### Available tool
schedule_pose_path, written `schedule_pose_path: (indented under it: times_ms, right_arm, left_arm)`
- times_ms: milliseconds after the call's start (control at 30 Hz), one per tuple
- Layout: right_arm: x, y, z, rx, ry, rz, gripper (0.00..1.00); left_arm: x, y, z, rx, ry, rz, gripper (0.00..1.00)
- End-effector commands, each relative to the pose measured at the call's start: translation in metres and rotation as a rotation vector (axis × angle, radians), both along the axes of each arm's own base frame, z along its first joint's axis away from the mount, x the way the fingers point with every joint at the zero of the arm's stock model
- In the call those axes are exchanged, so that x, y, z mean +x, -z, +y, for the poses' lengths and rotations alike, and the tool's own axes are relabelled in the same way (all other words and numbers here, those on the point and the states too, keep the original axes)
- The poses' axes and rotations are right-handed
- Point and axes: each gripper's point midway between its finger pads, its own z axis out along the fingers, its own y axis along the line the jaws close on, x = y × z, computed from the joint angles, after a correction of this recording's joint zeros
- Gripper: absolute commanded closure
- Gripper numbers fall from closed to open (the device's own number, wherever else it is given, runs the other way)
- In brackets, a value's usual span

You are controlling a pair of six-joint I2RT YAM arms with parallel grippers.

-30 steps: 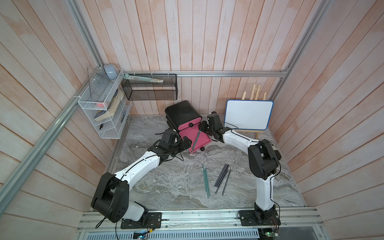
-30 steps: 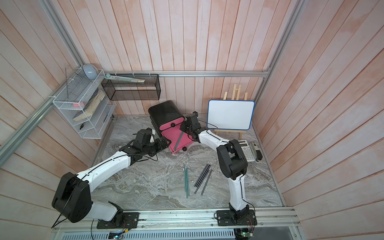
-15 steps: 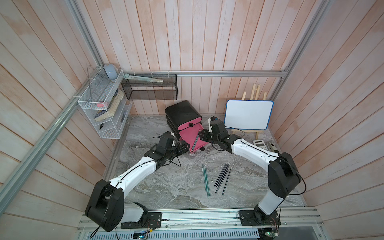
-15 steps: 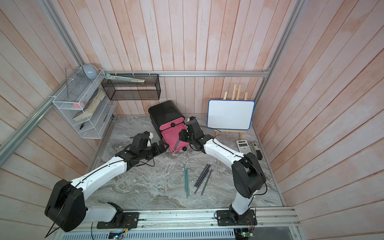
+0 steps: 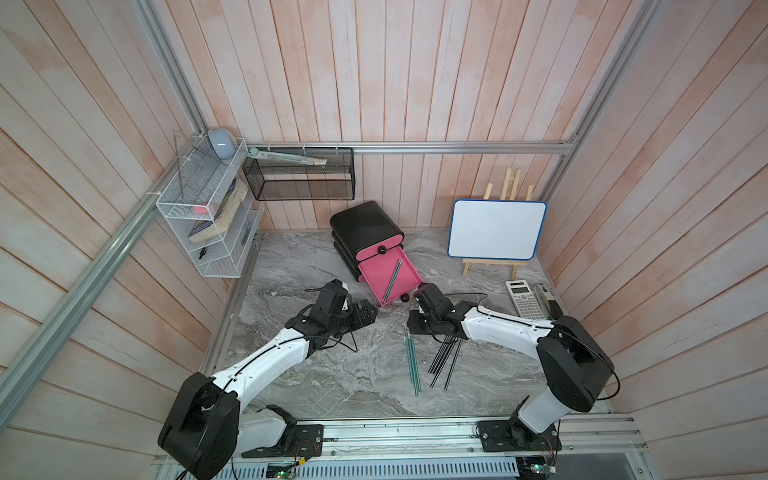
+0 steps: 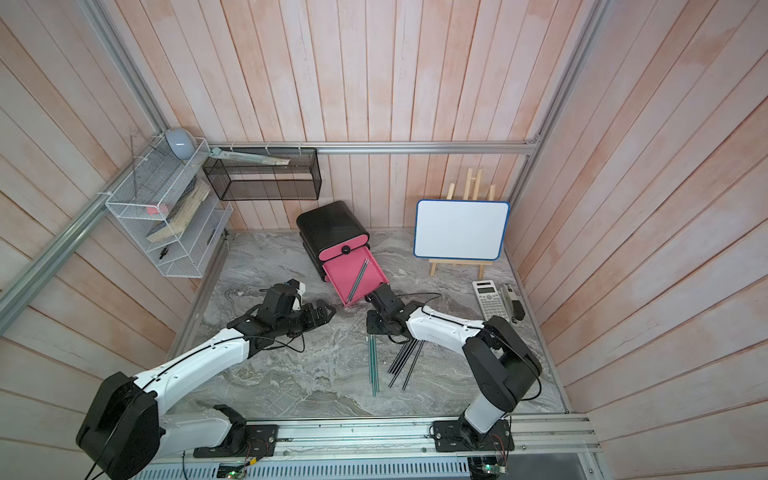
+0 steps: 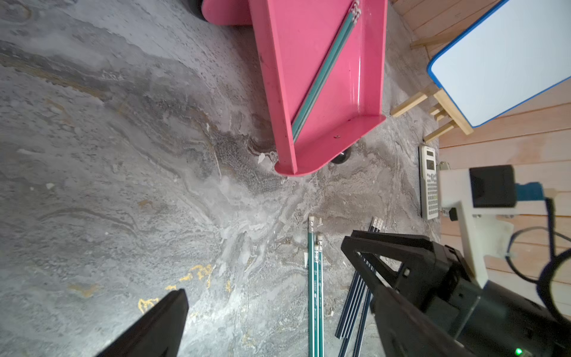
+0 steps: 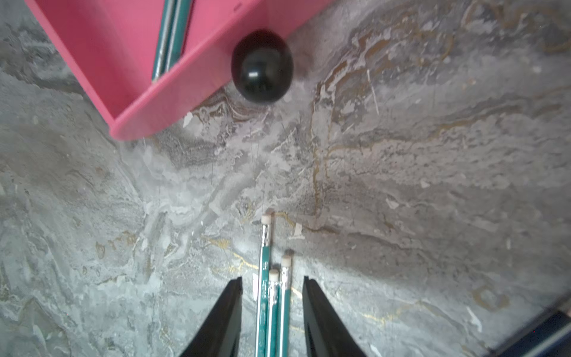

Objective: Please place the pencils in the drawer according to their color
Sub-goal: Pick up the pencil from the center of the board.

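Sorting barely started; most of the work lies ahead of you.
Nearest you on the table (image 5: 324, 374) lie three loose teal pencils (image 5: 412, 365) and, just right of them, the black pencils (image 5: 441, 361). Your right gripper (image 8: 272, 279) straddles the teal eraser ends, jaws apart, nothing clamped; your left gripper (image 6: 323, 311), farther left, is spread and empty. Beyond, the pulled-out drawer (image 5: 405, 274) holds two teal pencils (image 5: 392, 279).

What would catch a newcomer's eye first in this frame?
The pink drawer stands pulled out of the black cabinet at the back of the marble table, with teal pencils lying diagonally inside. Nearer, the right gripper is open, its jaws framing three loose teal pencils, with a fan of black pencils beside them.
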Motion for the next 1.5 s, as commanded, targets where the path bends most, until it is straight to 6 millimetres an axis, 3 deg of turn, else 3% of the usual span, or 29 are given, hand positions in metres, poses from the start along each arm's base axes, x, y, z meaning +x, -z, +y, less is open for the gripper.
schedule_pose_path:
  times_ms: [0,367,933,1467]
  right_arm:
    - [-0.007,0.011,-0.005,-0.059,-0.002,0.022,0.63]
    - [-0.012,0.033,-0.011,-0.142,-0.021,0.047,0.67]
    - [-0.007,0.047,-0.011,-0.191,-0.043,0.058,0.71]
    - [-0.011,0.066,-0.018,-0.251,-0.048,0.102,0.81]
  left_arm:
    - [-0.003,0.004,-0.004,0.005,0.012,-0.003,0.01]
    - [-0.007,0.003,-0.010,-0.007,0.017,-0.002,0.00]
    - [-0.006,0.005,-0.010,-0.006,0.017,-0.003,0.00]
    - [-0.006,0.010,-0.011,-0.008,0.015,0.004,0.01]
